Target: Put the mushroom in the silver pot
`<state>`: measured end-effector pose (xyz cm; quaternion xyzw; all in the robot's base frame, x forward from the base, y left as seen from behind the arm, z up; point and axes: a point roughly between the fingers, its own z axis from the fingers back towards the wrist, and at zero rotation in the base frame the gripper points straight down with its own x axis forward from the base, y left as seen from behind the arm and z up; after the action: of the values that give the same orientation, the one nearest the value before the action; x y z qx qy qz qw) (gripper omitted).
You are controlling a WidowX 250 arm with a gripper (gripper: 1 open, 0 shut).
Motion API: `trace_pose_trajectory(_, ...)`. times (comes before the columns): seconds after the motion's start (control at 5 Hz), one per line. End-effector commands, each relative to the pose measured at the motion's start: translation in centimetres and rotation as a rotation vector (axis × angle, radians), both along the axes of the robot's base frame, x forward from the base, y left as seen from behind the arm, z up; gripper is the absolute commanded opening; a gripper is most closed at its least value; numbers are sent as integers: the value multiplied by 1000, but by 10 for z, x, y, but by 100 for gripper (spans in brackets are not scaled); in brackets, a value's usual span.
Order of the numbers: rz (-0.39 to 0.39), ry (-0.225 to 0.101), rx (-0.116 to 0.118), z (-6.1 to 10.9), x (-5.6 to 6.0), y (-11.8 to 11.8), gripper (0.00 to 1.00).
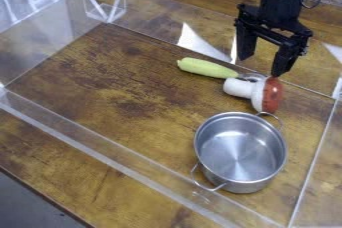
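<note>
The mushroom point(258, 90) lies on its side on the wooden table, its red-brown cap point(271, 94) to the right and its white stem pointing left. My gripper point(262, 63) hangs just behind and above it, pointing down, open, with nothing between its black fingers point(245, 48). The silver pot point(241, 151) stands empty nearer the front, below the mushroom in the picture and apart from it.
A yellow-green corn-like vegetable point(207, 68) lies just left of the mushroom. Clear plastic walls point(80, 142) fence the table on all sides, with one wall close to the right of the mushroom and pot.
</note>
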<state>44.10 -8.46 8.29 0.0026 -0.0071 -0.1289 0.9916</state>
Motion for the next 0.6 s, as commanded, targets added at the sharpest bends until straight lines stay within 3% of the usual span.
trace_pose_trajectory(0.0,54,-71,-22,21,11,13,100)
trace_pose_trajectory(0.4,185,-61,-39,33,1,24,100)
